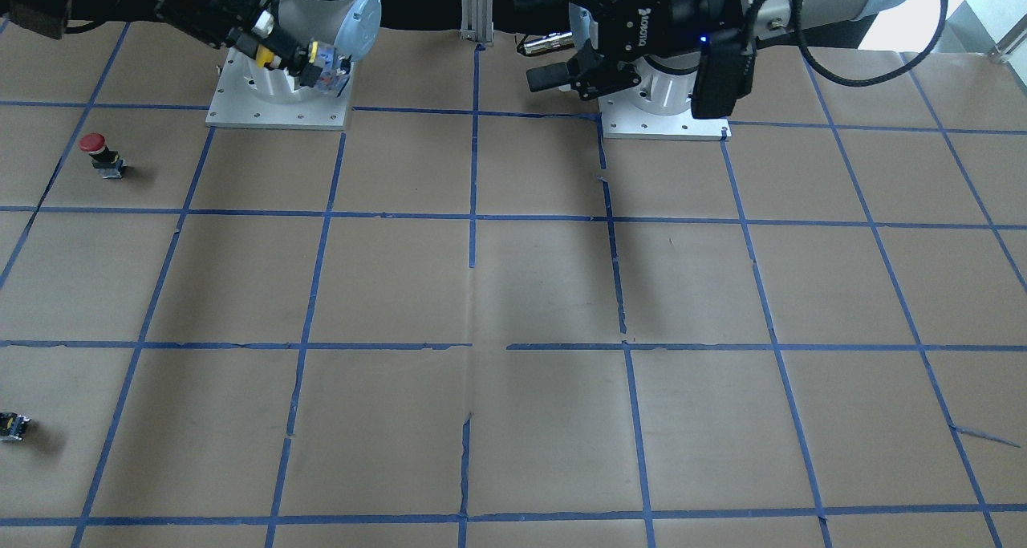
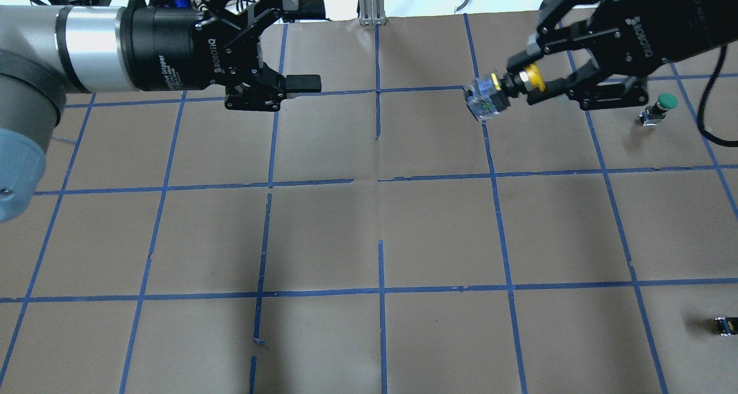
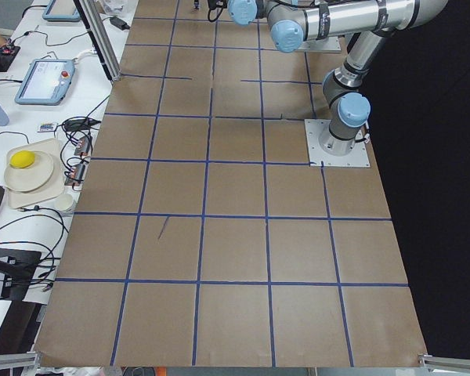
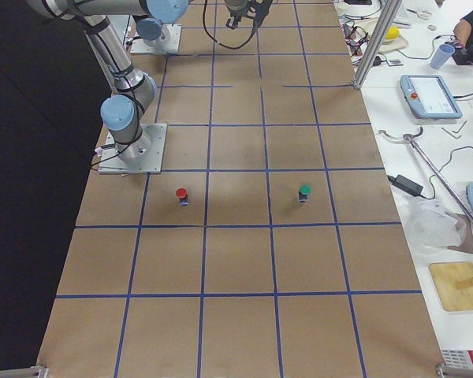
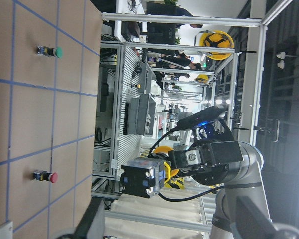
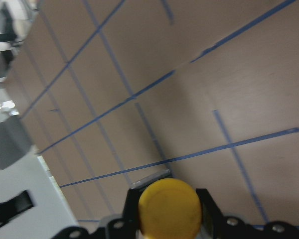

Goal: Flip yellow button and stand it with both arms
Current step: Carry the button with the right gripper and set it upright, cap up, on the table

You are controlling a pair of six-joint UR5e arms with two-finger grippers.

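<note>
Slippage is the main hazard here. The right gripper [image 2: 523, 85] is clenched on the yellow button [image 2: 500, 93], held in the air well above the desk [image 2: 369, 226]. It pinches the narrow neck just behind the round cap, and the blocky body sticks out sideways toward the other arm. The left gripper [image 2: 304, 45] hangs well apart from it, jaws spread wide with nothing between them, so the hand-over is not yet begun. A neck pinch probably leaves the heavier body free to pivot. How deeply the neck sits between the pads is hard to judge, because the right wrist view shows only a blurred cap. If the left gripper comes in off-axis, one finger could strike the body first and twist or knock the button loose. If the right gripper lets go before the left has a firm hold, the button would likely fall and roll on its round cap. The two sets of fingers could also collide, since the exposed body gives little room. A drop on the right side might hit the green button [image 2: 660, 107] standing on the desk nearby. The red button [image 1: 96, 153] lies farther off.
</note>
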